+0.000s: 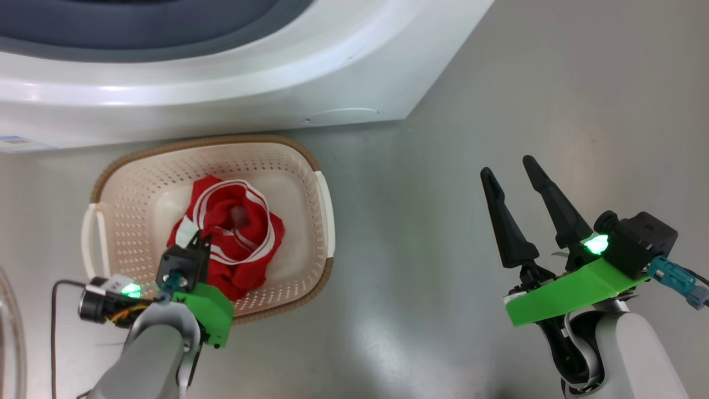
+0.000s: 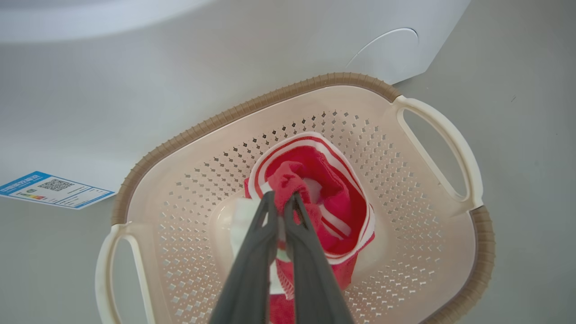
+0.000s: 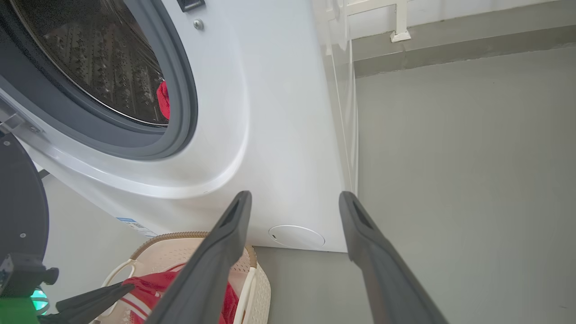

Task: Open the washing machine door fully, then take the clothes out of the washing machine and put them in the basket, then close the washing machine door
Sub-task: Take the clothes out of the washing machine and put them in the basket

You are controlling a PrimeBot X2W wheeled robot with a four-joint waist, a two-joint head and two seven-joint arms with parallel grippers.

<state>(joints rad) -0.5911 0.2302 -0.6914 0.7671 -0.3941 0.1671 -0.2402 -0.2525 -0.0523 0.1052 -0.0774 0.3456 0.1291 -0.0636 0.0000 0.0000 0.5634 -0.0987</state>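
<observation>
Two grippers, two roles: low in its wrist view, the left gripper [image 2: 282, 198] pinches a fold of the clothes [image 2: 315, 189], jaws nearly together, holding the red striped bundle down inside the basket [image 2: 270, 96], apparently to deposit it. At the head view's lower right, the right gripper [image 1: 508, 166] waits wide and empty over bare floor [image 1: 415, 221], seemingly kept clear. Beyond stands the washing machine [image 1: 221, 83]; a red scrap [image 3: 164, 100] in its drum [image 3: 112, 58] suggests another trip.

Open floor [image 1: 443, 249] right of basket [image 1: 310, 160], washing machine [image 1: 221, 94] close behind it
</observation>
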